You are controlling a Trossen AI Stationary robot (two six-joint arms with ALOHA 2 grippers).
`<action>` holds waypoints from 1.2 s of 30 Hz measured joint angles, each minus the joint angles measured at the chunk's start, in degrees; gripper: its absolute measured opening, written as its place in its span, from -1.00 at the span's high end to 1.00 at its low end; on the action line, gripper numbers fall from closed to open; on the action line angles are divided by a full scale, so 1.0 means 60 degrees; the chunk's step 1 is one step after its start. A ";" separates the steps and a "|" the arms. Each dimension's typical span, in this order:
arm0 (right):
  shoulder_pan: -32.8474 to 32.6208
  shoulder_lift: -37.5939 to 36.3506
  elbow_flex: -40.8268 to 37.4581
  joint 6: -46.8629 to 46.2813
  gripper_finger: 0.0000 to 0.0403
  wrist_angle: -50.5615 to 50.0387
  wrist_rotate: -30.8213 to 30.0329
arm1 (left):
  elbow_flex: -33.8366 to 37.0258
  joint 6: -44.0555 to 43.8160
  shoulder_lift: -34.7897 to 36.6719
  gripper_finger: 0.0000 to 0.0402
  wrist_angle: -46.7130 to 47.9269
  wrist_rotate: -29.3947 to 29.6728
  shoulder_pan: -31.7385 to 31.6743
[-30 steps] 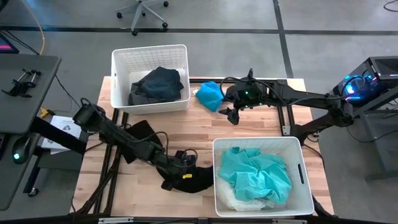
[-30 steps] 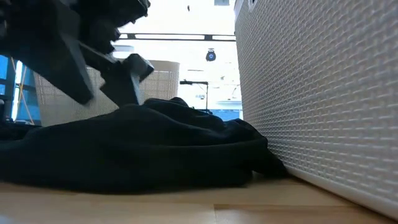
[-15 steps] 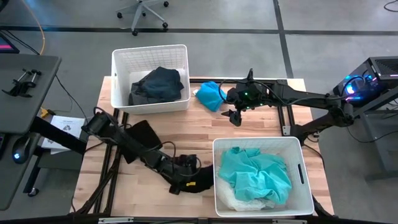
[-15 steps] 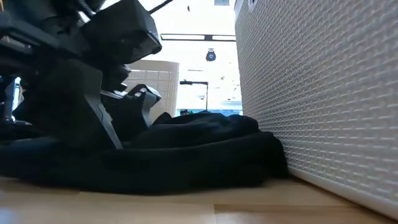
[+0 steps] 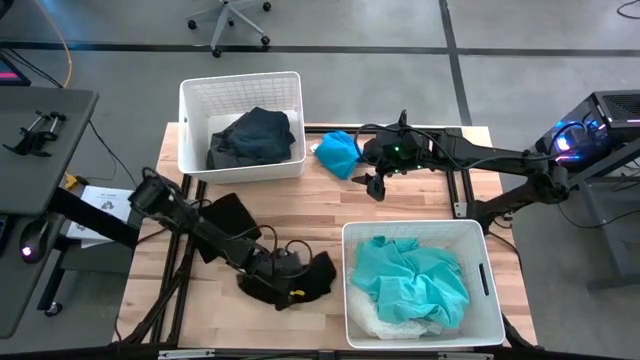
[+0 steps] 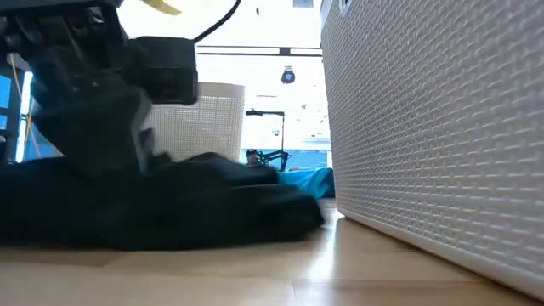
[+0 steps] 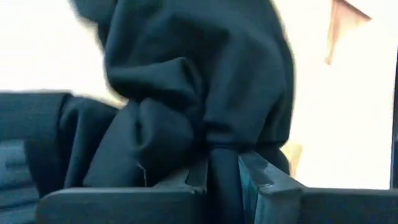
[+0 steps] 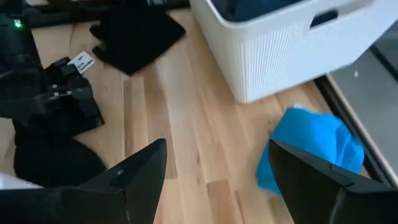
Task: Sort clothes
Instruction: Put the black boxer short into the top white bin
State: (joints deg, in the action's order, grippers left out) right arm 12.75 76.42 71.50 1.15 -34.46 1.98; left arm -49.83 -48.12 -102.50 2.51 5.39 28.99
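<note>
My left end effector (image 5: 272, 268) is clamped on the crumpled black fabric garment (image 5: 300, 282), low on the wooden desk (image 5: 300, 215) just beside the white plastic bin of turquoise cloth (image 5: 480, 262). The garment trails from my grip toward that bin, long axis across the desk. My right end effector (image 5: 375, 185), fingers apart, hovers near the bright blue garment (image 5: 336, 152).

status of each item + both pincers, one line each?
black garment: on table, clamped in left pincer.
left pincer: shut on black garment.
right pincer: open, above table.
bright blue garment: loose on table.
far bin: holds dark clothes.
near bin: holds turquoise clothes.
</note>
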 joint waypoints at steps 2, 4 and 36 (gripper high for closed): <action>0.0000 0.0004 0.0000 0.0143 -0.34 0.0310 0.0000 | 0.0003 -0.0379 0.0583 0.93 0.0757 0.0362 0.0008; 0.0000 0.0005 0.0000 0.0303 -0.34 0.0656 -0.0001 | -0.0012 -0.0825 0.1344 0.96 0.1709 0.0870 0.0002; 0.0000 0.0015 0.0000 -0.0145 -0.34 0.1490 -0.0008 | -0.6261 0.9924 0.4325 0.96 0.2884 0.6607 -0.5868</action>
State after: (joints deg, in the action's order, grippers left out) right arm 12.75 76.51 71.50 0.28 -25.52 1.93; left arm -87.39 11.42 -76.54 19.82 45.03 -6.22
